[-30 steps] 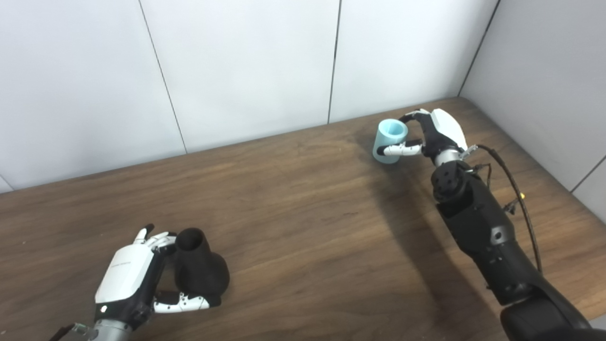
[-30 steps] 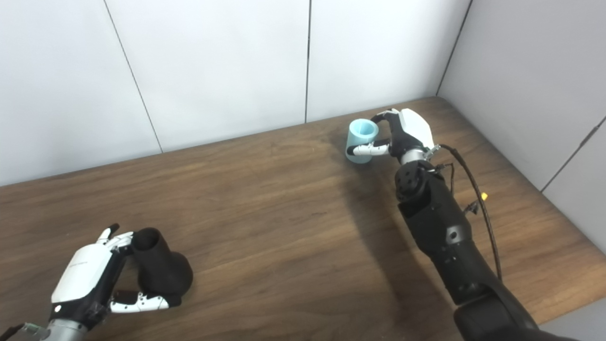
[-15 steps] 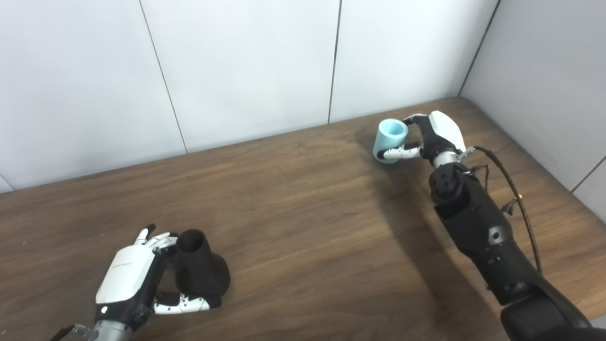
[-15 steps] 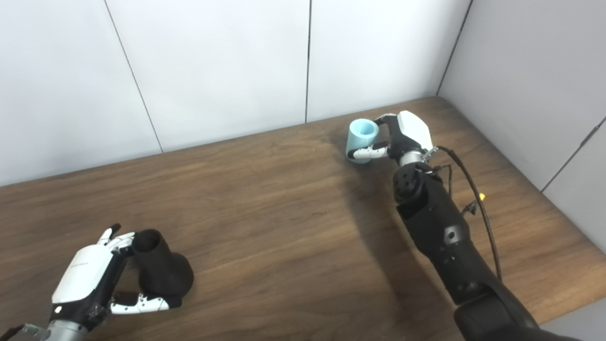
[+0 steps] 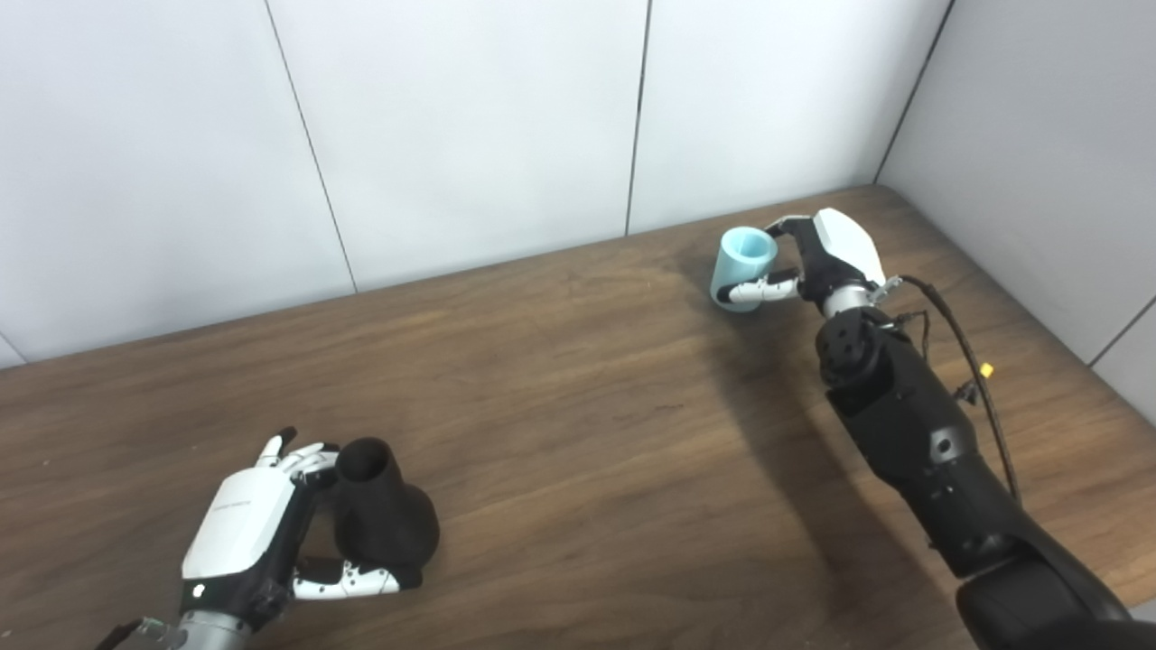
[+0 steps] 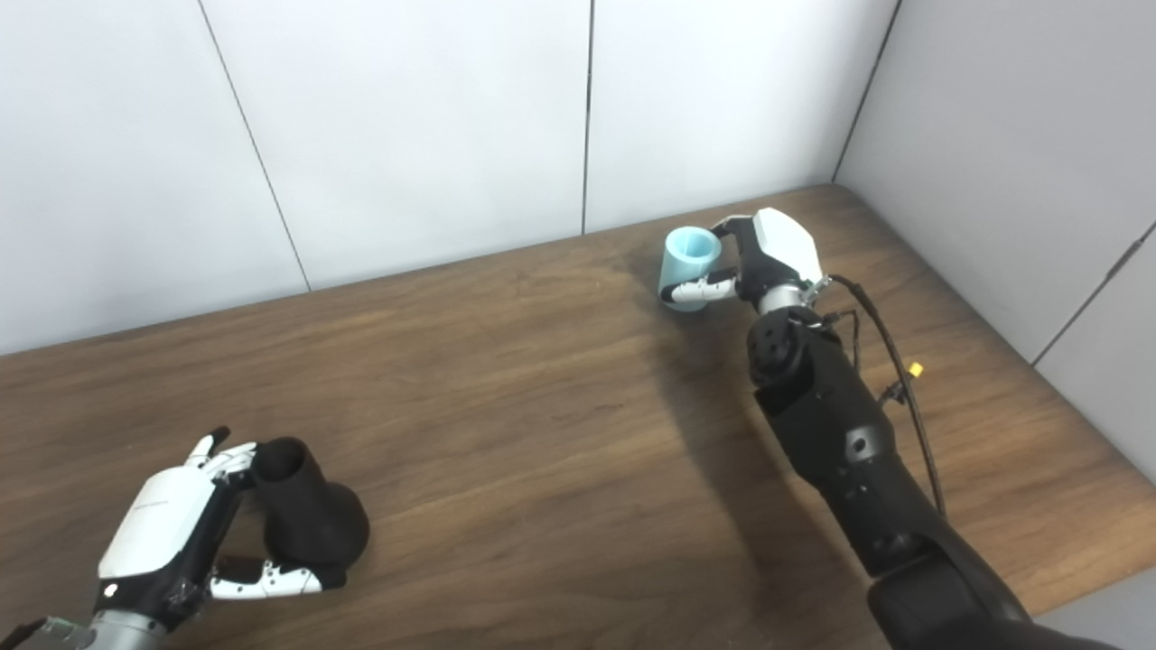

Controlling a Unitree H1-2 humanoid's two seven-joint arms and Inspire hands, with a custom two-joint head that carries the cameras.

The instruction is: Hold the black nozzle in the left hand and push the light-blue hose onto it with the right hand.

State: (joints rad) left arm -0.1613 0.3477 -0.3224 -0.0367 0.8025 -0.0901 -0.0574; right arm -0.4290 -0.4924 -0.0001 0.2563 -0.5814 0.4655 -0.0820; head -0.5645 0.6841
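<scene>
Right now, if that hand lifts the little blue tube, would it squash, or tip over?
The light-blue hose looks short, thick-walled and keeps a round mouth under the right hand, so it is probably fairly stiff. It seems light for its size. Standing on end on the table, it could tip and then roll if nudged.

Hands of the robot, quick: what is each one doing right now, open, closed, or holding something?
Left hand: closed around the black nozzle on the table.
Right hand: closed around the light-blue hose.

Bright even overhead light, soft arm shadow across the table (image 5: pixel 578 379), slightly soft focus, no glare
</scene>
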